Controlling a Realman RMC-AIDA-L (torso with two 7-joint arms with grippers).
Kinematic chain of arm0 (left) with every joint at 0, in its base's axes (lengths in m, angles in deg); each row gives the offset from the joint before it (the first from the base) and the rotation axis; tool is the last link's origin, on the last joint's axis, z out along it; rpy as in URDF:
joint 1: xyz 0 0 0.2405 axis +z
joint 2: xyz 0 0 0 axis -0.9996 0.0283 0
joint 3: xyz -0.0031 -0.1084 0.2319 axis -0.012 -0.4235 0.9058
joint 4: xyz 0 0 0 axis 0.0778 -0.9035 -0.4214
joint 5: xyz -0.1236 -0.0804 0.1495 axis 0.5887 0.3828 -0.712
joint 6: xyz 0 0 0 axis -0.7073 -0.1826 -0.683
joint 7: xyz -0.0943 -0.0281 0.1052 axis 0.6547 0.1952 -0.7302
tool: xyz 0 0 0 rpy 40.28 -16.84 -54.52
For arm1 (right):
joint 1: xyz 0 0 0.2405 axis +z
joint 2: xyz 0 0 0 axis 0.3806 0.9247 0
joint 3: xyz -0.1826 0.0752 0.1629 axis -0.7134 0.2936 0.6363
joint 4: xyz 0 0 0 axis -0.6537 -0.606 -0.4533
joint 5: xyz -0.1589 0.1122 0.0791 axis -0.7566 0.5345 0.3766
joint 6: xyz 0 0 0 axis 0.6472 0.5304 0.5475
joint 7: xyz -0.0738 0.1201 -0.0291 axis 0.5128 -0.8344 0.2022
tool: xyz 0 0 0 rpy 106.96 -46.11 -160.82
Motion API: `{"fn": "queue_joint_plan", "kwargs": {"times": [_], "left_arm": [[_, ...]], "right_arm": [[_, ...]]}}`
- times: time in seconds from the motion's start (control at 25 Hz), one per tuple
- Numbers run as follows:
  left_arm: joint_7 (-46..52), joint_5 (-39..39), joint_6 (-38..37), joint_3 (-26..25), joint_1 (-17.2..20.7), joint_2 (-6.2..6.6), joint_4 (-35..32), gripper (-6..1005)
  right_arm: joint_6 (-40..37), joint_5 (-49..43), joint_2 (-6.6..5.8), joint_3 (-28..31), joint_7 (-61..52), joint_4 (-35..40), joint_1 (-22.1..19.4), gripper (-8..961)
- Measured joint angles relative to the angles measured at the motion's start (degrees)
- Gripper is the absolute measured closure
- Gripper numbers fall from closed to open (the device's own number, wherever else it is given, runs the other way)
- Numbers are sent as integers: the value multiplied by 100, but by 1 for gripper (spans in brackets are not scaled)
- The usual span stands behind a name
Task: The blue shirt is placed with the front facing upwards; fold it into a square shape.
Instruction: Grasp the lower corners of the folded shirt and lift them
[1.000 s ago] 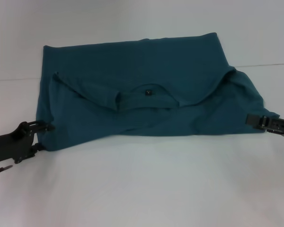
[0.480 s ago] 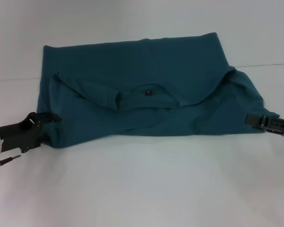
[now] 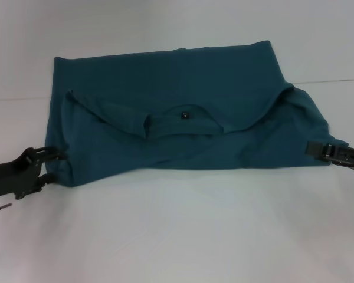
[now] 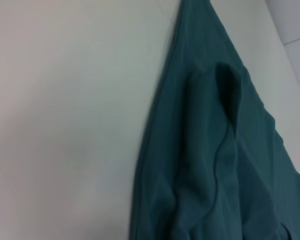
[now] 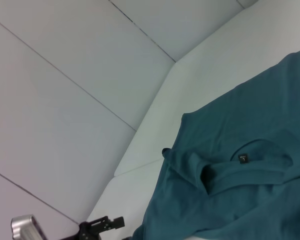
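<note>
The blue shirt [image 3: 177,112] lies partly folded on the white table, its collar and small black label [image 3: 185,115] facing up; a white letter L shows on the label. My left gripper [image 3: 49,167] is open at the shirt's near left corner, its fingers [image 3: 50,155] on either side of the cloth's edge. My right gripper [image 3: 311,148] is at the shirt's near right corner and is open there. The shirt's folded edge fills the left wrist view [image 4: 215,150]. The right wrist view shows the shirt [image 5: 230,200], its label [image 5: 242,159], and the left gripper [image 5: 104,224] farther off.
The white table [image 3: 177,236] stretches bare in front of the shirt. A pale wall with seams [image 5: 65,100] rises behind the table's far edge.
My left gripper turned and pushed in toward the shirt's left corner, then drew back a little. The right gripper and the shirt have stayed put.
</note>
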Motion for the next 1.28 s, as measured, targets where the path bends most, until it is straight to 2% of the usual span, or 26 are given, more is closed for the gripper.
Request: {"fn": "queue_joint_plan", "kwargs": {"times": [0.2,0.56,1.04,1.28], "left_arm": [[126,-83,-24,-21,152,18,-32,327],[189,-254,115,18,121,21,3,326],[158,-292,400,256,-253,2,289,329],[198,-292,386,296,-294,-1,233,336]], "right_arm": [[2,0,-2,0,-1,0,-2,73],[9,0,-2,2,-1,0,-11,76],[4,0,-2,9,-1,0,-5,81],[-14,0,-2,39,-1,0,-9,84]]}}
